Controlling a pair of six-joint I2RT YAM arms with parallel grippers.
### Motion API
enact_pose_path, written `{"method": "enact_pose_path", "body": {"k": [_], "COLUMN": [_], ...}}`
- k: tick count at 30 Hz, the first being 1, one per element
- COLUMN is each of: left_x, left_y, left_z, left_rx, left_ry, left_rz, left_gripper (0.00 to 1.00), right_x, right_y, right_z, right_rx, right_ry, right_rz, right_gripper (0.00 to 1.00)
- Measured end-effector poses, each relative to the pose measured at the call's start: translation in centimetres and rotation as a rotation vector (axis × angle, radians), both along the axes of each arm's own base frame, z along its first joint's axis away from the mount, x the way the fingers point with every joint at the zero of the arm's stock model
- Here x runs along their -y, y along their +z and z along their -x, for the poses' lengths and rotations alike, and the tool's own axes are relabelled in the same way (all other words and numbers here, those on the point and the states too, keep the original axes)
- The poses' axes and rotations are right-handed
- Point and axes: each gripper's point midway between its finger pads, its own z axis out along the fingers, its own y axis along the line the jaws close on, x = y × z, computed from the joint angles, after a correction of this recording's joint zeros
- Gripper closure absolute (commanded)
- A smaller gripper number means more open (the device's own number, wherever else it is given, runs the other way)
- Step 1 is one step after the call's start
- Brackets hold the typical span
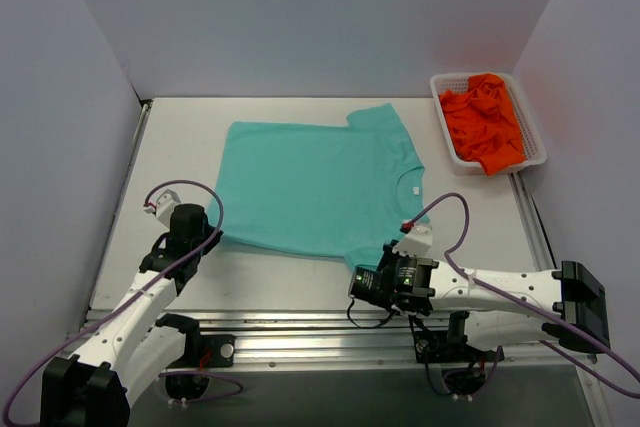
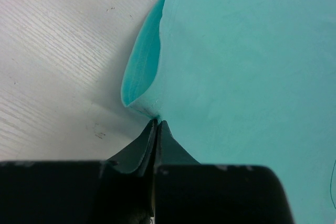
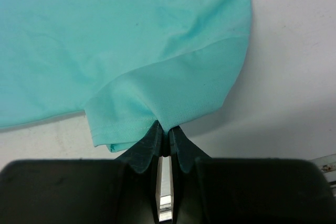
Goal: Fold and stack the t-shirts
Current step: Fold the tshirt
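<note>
On the left, the left gripper (image 1: pixel 208 238) sits low at the near hem corner of the teal-green t-shirt (image 1: pixel 310 187). In its wrist view its jaws are pressed together on the very edge of the cloth, which rises there in a small loop above the table (image 1: pixel 180 147). I cannot tell if both layers of the hem are caught or only the upper one.

The shirt itself lies flat and spread in the middle of the table, hem to the left, neck with the white label (image 1: pixel 405 187) to the right.

Further right, the right gripper (image 1: pixel 362 280) has its jaws closed on the hem of the near sleeve, and the sleeve is drawn up to a little peak.

So I judge the step is the first long fold, bringing the near side over toward the far side. To do it well, both arms should lift together and to the same height, so the edge between them stays straight and does not sag. They should travel away from the bases at one speed, then come down before opening. The bite on the left is thin, so a slow lift is safer there.

At the far right, the orange t-shirts (image 1: pixel 485 122) lie crumpled in the white basket (image 1: pixel 438 97), well apart, waiting.
</note>
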Motion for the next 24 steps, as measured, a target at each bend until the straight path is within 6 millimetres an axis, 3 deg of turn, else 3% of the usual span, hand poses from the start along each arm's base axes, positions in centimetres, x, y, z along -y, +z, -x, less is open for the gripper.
{"method": "enact_pose_path", "body": {"k": [8,18,24], "left_x": [0.1,0.9,1.6], "left_y": [1.1,3.1,3.0], "left_z": [-0.6,-3.2,-5.0], "left_rx": [0.017,0.034,0.03], "left_ry": [0.0,-0.006,-0.017], "left_rz": [0.005,0.018,0.031], "left_gripper": [0.98,0.98,0.98], "right_x": [-0.7,1.0,1.5], "right_y": [2.8,4.7,5.2], "right_z": [-1.5,-6.2,-8.8], "right_rx": [0.056,0.092,0.097], "right_ry": [-0.026,-0.118,-0.148], "right_rz": [-0.025,0.036,0.08], "right_gripper": [1.0,1.0,1.0]}}
